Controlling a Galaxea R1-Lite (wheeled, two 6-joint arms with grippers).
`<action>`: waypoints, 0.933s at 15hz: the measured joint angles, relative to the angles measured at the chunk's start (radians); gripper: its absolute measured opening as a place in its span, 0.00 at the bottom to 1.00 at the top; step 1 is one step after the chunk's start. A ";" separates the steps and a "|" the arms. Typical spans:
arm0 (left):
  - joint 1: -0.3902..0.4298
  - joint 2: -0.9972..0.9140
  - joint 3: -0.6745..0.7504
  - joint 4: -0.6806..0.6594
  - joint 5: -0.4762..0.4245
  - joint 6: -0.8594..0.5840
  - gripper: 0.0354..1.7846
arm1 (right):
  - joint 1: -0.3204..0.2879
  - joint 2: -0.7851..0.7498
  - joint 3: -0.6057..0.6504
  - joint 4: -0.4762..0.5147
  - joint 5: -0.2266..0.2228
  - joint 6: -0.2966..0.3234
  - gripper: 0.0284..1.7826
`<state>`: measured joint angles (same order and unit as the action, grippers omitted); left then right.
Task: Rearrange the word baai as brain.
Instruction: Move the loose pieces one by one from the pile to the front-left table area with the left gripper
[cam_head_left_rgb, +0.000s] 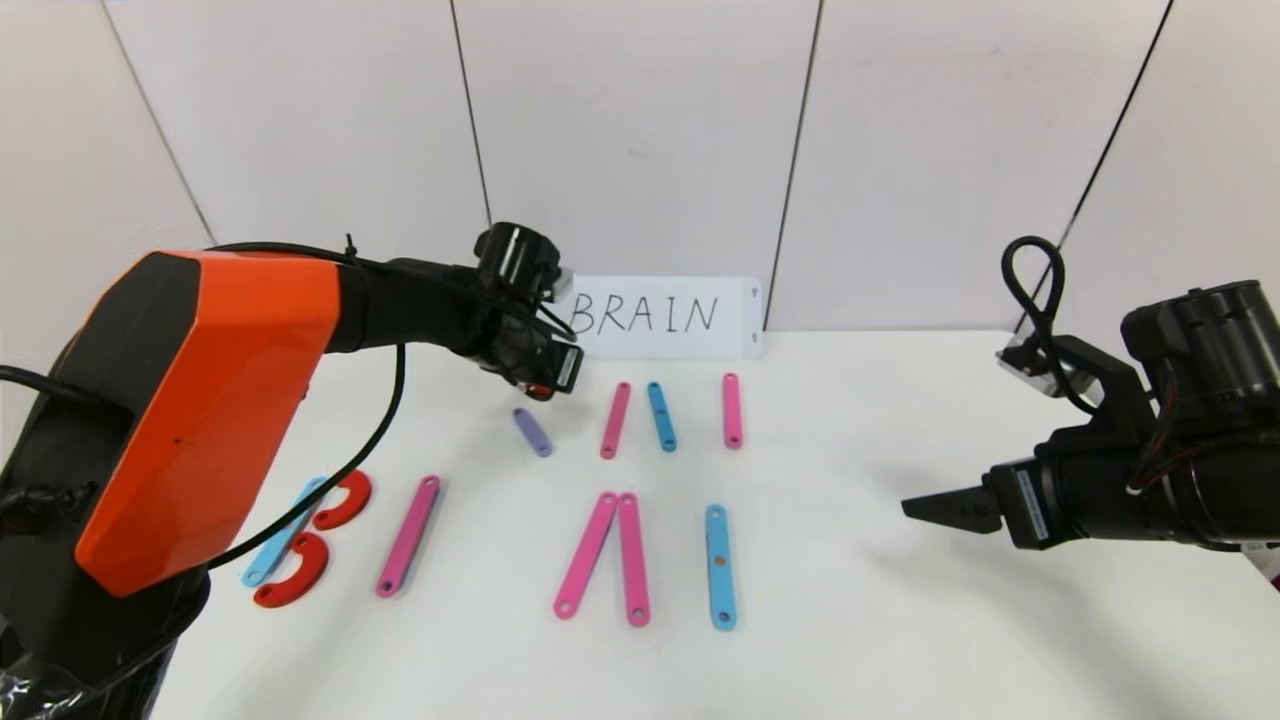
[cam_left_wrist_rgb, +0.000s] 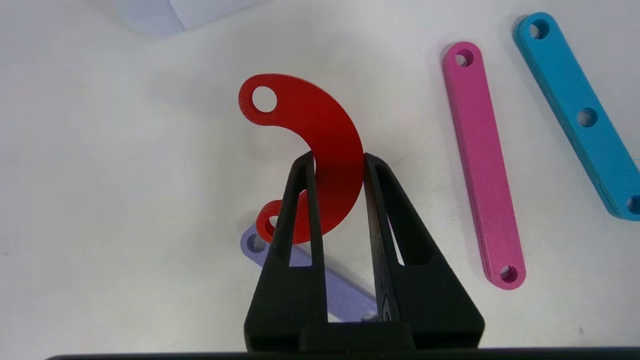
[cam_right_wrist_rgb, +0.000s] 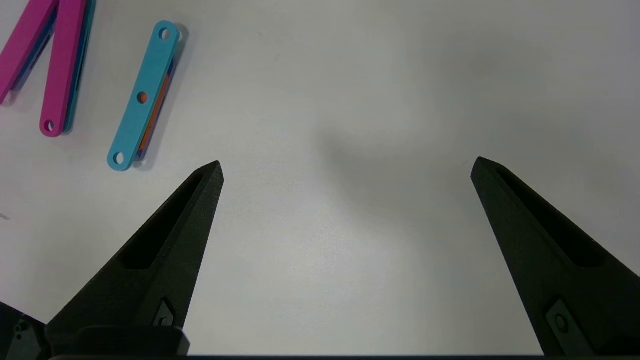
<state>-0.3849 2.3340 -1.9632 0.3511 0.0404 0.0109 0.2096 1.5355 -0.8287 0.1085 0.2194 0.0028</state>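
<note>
The letter pieces lie flat on the white table (cam_head_left_rgb: 900, 620). A light blue strip (cam_head_left_rgb: 280, 530) with two red curves (cam_head_left_rgb: 345, 500) forms a B at the front left. To its right lie a pink strip (cam_head_left_rgb: 408, 535), two pink strips (cam_head_left_rgb: 600, 555) joined in a narrow V, and a blue strip (cam_head_left_rgb: 720, 565). Farther back my left gripper (cam_left_wrist_rgb: 339, 157) is shut on a red C-shaped curve (cam_left_wrist_rgb: 320, 130), held above a short purple strip (cam_head_left_rgb: 532, 432). My right gripper (cam_right_wrist_rgb: 345, 167) hovers open over bare table at the right.
A white card (cam_head_left_rgb: 665, 318) with handwritten BRAIN leans on the back wall. In front of it lie a pink strip (cam_head_left_rgb: 615, 420), a blue strip (cam_head_left_rgb: 661, 416) and another pink strip (cam_head_left_rgb: 732, 410). My orange left arm (cam_head_left_rgb: 210, 390) and its cable cross the left side.
</note>
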 joint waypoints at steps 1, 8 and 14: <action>0.000 -0.011 0.002 0.023 0.004 -0.001 0.15 | 0.000 0.000 0.000 0.000 0.000 0.000 0.98; -0.028 -0.094 -0.006 0.375 0.161 -0.174 0.15 | 0.000 0.000 0.000 0.000 0.000 0.000 0.98; -0.054 -0.137 0.003 0.590 0.158 -0.343 0.15 | 0.000 0.000 0.000 0.000 0.000 0.000 0.98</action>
<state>-0.4387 2.1966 -1.9598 0.9413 0.1985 -0.3323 0.2100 1.5355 -0.8287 0.1081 0.2194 0.0032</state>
